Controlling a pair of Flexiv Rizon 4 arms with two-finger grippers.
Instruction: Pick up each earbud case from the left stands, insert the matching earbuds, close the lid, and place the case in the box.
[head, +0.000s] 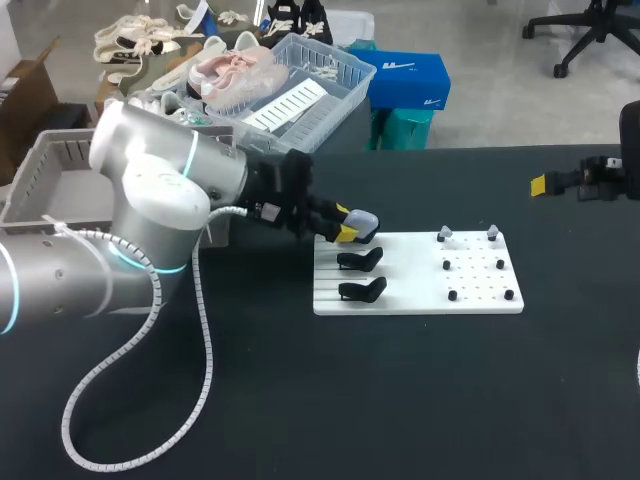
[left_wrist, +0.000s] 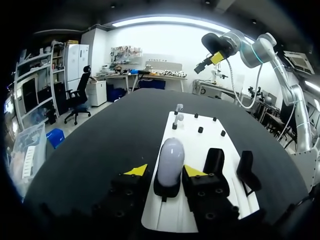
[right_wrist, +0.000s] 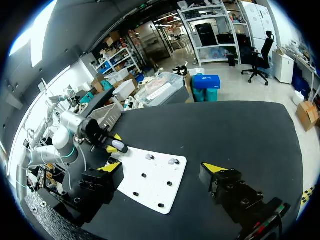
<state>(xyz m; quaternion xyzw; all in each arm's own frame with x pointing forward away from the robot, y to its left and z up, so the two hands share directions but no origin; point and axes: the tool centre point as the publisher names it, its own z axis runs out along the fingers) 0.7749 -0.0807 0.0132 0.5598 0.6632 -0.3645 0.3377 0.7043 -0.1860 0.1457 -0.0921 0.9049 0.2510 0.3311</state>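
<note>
Grey earbud case (left_wrist: 170, 157) sits gripped between left fingers (left_wrist: 137, 171), clearest wrist-side; right fingers (right_wrist: 215, 169) gape wide.

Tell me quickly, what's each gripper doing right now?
Left gripper: gripping the earbud case between its fingers.
Right gripper: open, empty.

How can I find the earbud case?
Find the white board on the black table. On its left side's farthest black stand, between the left pincer's yellow tips, sits the earbud case. It is pale and rounded; the two nearer stands are empty.
</note>
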